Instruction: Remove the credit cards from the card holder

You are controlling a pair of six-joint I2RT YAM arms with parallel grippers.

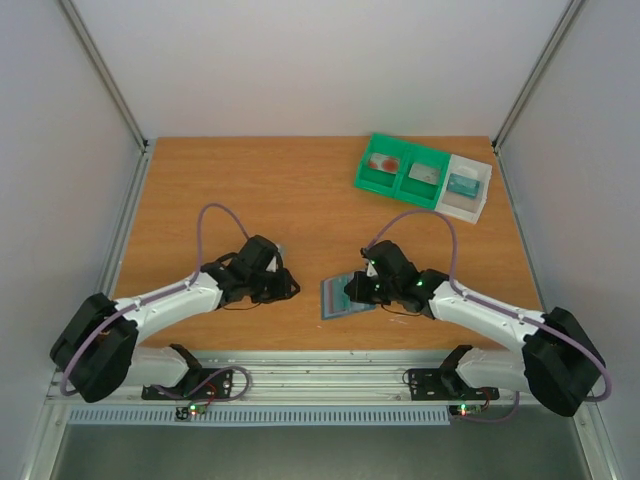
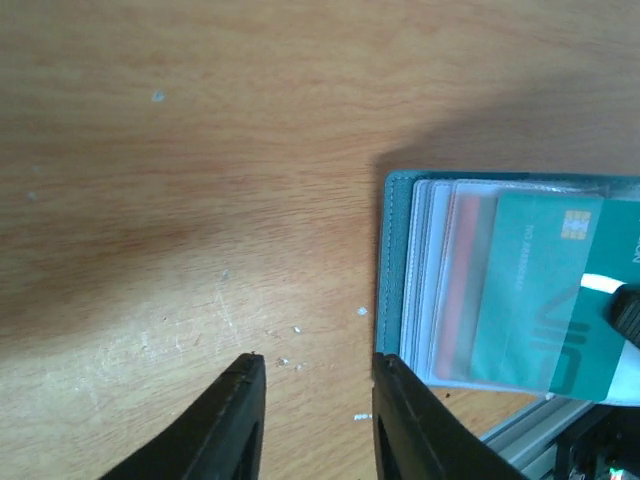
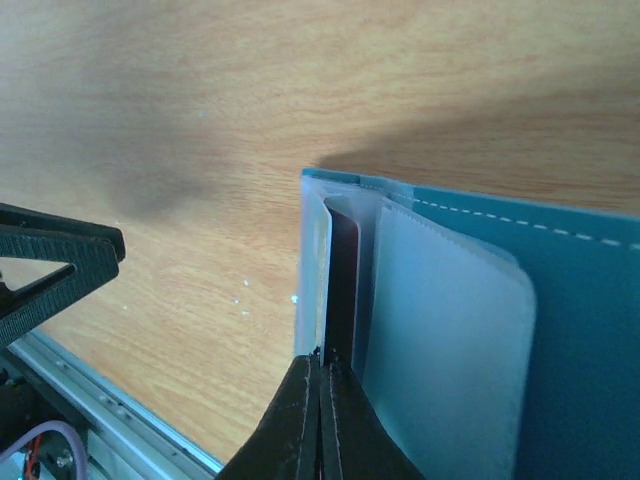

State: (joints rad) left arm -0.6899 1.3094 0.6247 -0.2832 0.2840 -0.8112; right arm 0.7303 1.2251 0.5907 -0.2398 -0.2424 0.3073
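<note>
Pressed together, my right pincer (image 3: pixel 320 360) pinches at the green credit card (image 3: pixel 342 270) in its sleeve, straight ahead within the slate-blue bifold card holder (image 3: pixel 570 290); my left pincer (image 2: pixel 317 362), part-spread, holds nothing.

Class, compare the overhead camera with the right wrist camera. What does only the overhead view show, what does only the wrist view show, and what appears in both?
Only overhead: the green two-compartment plastic tray and the white plastic tray beside it at the table's far right, plus both arms whole. Only right wrist: the edge of the clear sleeve at the green credit card, pinched by the closed right gripper. Both: the slate blue-grey bifold card holder lying open on the wooden table.
</note>
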